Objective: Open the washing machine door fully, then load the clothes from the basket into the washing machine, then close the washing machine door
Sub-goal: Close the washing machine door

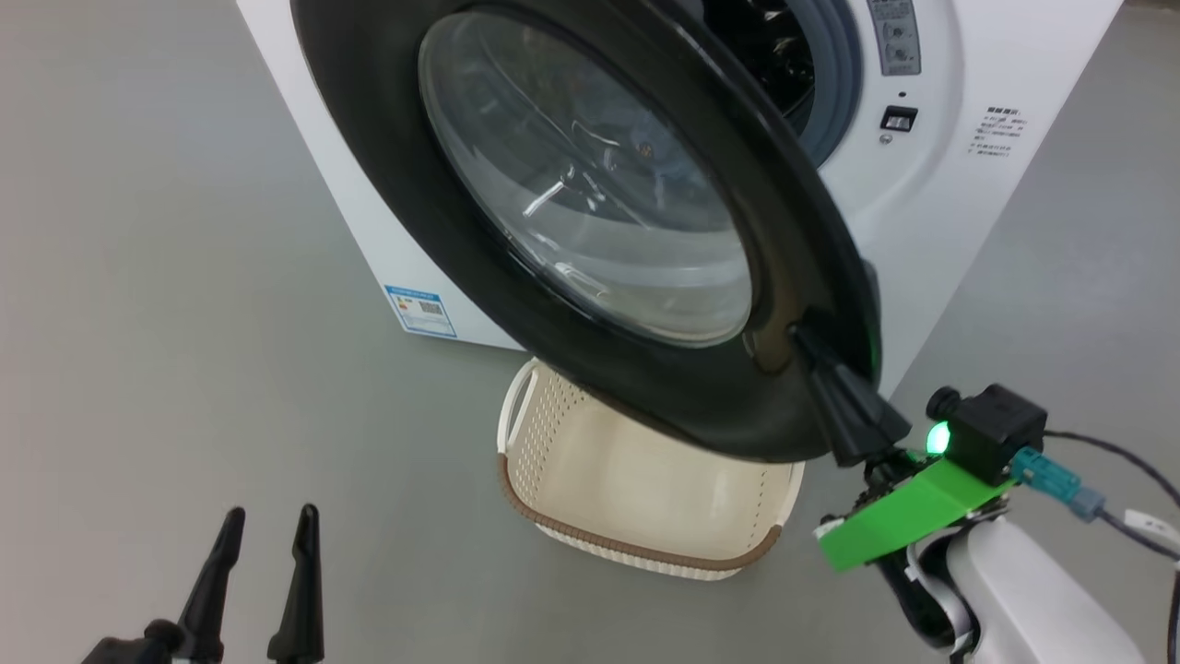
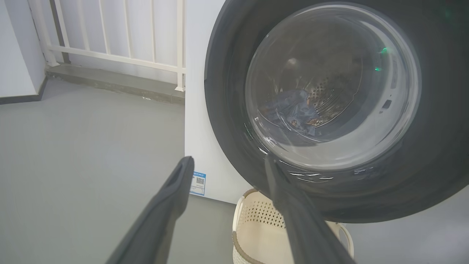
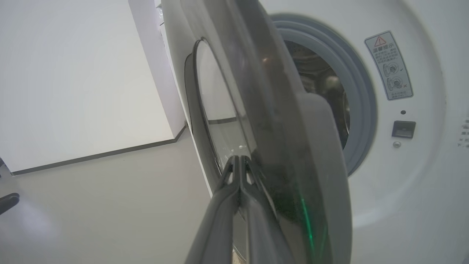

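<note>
Head view first: the washing machine door (image 1: 387,138) stands part open, swung out from the white washing machine (image 1: 959,212) so that the grey-blue gasket (image 1: 834,83) and a slice of the drum show behind its free edge. The right gripper (image 1: 809,343) has its two dark fingers pressed together with nothing between them, their tips against the door's black outer face near that free edge. The left gripper (image 1: 272,512) hangs low over the grey floor (image 1: 184,277), well apart from the machine, its fingers spread wide and holding nothing. The basket (image 1: 636,551) sits on the floor just in front of the machine, partly under the door's lower rim. From the left wrist, through the door's glass, the clothes (image 2: 293,112) lie as a bluish heap in the steel drum. A blue label sticker (image 1: 420,311) marks the machine's lower corner.
</note>
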### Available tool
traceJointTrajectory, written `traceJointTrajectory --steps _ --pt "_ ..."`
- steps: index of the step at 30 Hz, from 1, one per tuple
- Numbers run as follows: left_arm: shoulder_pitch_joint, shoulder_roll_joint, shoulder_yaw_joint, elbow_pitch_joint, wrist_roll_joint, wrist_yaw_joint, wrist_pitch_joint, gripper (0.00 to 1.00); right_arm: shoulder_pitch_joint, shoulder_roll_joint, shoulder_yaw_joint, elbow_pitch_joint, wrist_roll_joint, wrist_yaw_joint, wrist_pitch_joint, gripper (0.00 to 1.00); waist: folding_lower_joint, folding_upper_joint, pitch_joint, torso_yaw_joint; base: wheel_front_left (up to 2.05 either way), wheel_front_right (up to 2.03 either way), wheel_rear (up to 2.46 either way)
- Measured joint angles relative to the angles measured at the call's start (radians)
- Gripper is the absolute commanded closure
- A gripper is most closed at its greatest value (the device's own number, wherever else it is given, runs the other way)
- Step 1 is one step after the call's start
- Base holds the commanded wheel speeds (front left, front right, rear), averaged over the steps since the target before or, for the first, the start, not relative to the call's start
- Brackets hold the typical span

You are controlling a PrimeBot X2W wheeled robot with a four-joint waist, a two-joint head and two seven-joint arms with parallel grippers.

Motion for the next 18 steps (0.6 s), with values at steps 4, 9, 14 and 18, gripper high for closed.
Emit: traceJointTrajectory --steps 4,9,14,18 --pt "-0.028 -0.005 -0.008 -0.006 0.0 0.0 0.0 0.0 -0.035 -0.008 -0.036 0.01 -0.007 0.0 0.0 1.0 -0.0001 0.0 0.027 0.006 0.0 0.0 0.0" --pt "-0.054 -0.01 -0.018 -0.013 0.0 0.0 0.0 0.0 -0.072 -0.02 -0.076 0.013 -0.008 0.0 0.0 1.0 0.0 0.0 0.054 0.014 0.0 0.0 0.0" --pt "-0.079 -0.027 -0.034 -0.019 0.0 0.0 0.0 0.0 -0.124 -0.043 -0.122 0.017 -0.008 0.0 0.0 1.0 0.0 0.0 0.087 0.028 0.0 0.0 0.0" --pt "-0.095 -0.03 -0.041 -0.026 0.0 0.0 0.0 0.0 -0.158 -0.052 -0.161 0.031 -0.017 0.0 0.0 1.0 0.0 0.0 0.111 0.04 0.0 0.0 0.0"
